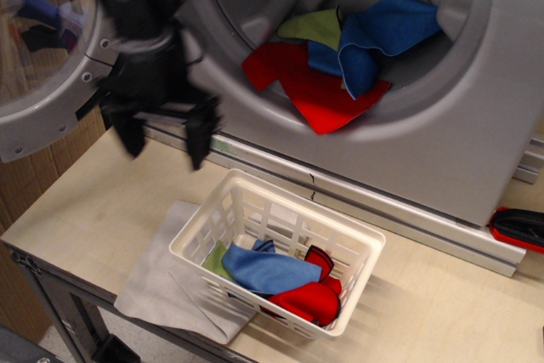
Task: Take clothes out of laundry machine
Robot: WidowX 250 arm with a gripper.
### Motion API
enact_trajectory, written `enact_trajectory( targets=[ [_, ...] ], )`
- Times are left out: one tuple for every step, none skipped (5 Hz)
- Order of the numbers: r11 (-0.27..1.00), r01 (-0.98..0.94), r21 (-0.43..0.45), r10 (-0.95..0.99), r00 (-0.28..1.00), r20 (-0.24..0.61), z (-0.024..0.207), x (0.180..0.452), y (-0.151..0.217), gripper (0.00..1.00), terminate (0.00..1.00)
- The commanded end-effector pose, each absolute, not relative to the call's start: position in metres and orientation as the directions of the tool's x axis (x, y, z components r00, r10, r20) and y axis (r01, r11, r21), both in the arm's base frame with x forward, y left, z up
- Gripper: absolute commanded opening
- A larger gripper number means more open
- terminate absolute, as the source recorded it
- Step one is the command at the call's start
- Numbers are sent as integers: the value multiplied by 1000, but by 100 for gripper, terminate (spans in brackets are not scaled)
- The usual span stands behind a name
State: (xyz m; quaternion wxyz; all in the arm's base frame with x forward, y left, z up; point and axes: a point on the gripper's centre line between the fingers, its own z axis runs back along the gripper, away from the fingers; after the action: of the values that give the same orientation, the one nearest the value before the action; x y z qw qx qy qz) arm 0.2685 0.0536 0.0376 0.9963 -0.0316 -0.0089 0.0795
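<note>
The grey laundry machine [476, 142] fills the back, its round drum open. Inside the drum lie clothes: a red cloth [319, 91] hanging over the lip, a blue cloth [374, 36] and a light green cloth [314, 27]. The round glass door [42, 57] stands open at the left. My black gripper [163, 133] is blurred by motion, open and empty, with its fingers pointing down above the table, left of the drum opening and above the basket's left corner.
A white slotted basket [255, 201] on the table holds a blue, a red and a green cloth. A flat grey mat [157, 282] lies under its left side. A red and black object [518, 227] lies at the right edge.
</note>
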Motion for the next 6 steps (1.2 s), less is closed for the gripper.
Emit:
enact_trajectory(
  targets=[
    [998,-24,-52,35,974,225,85,329,23,100,0],
    [1000,18,13,-21,944,330,90,347,8,100,0],
    [999,30,21,-35,938,346,88,360,0,100,0],
    [999,-20,-41,33,934,355,80,368,-3,100,0],
    [989,-59,-137,109,913,393,74,366,-4,100,0],
    [993,-20,-113,68,893,445,87,375,-8,100,0]
  ],
)
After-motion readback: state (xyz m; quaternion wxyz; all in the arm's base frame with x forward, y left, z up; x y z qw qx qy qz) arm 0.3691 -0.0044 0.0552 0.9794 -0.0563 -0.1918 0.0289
